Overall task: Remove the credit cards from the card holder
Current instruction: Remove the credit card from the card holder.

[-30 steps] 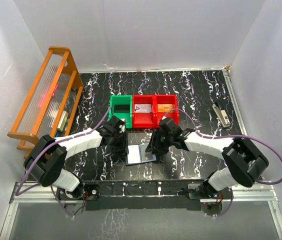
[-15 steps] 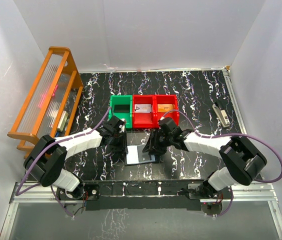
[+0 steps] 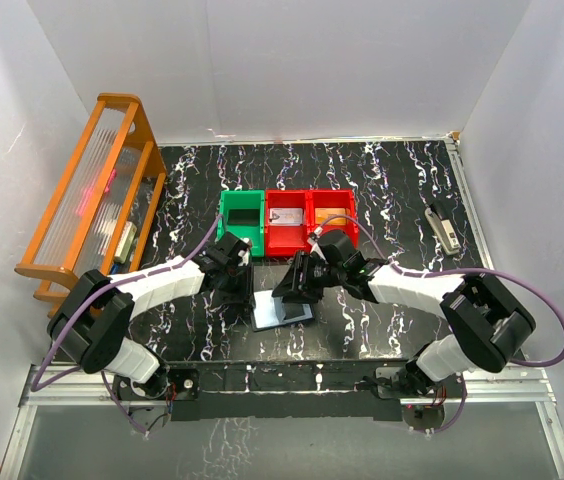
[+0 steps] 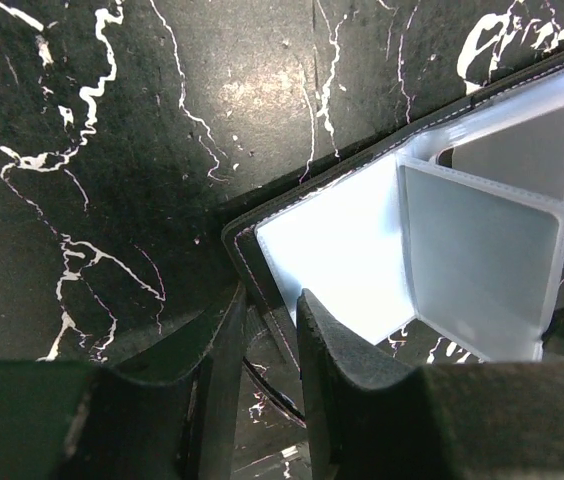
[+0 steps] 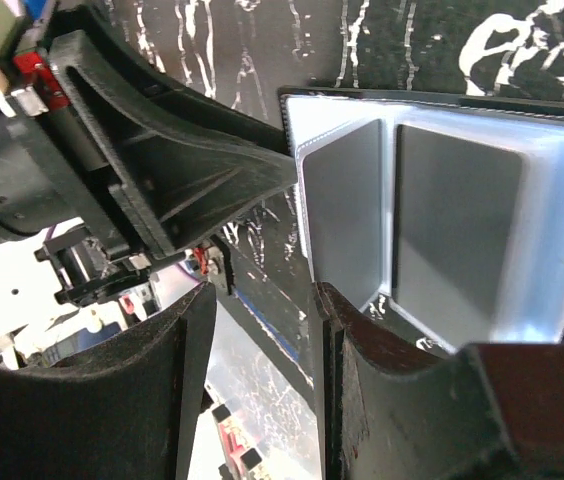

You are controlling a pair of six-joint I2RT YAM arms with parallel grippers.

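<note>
1. The left gripper (image 4: pixel 267 315) is pinching the dark cover edge of the card holder (image 4: pixel 332 250) near one corner, its fingers nearly together on it. The bite is taking in little more than the stitched rim. Any pull from the other arm is therefore risking the cover slipping free and the holder skating across the marbled table (image 4: pixel 112 120).
2. The right gripper (image 5: pixel 265 300) is hovering over the open holder with its fingers parted and nothing between them. One fingertip is sitting just beside the corner of a light-blue panel. If it descends off-line, it is likely to be shoving or folding that panel instead of reaching a card.
3. The grey cards (image 5: pixel 457 220) are lying flat inside the pockets, with very little edge showing. A finger sliding in is liable to be catching pocket and card together, lifting the whole holder.
4. The two grippers are working very close together over one small item, so a sideways correction is risking fingers knocking together.
5. The holder is lying open between the grippers, just in front of the green bin (image 3: pixel 242 240) and red bins (image 3: pixel 288 244). A hard tug is risking dragging it against them.
</note>
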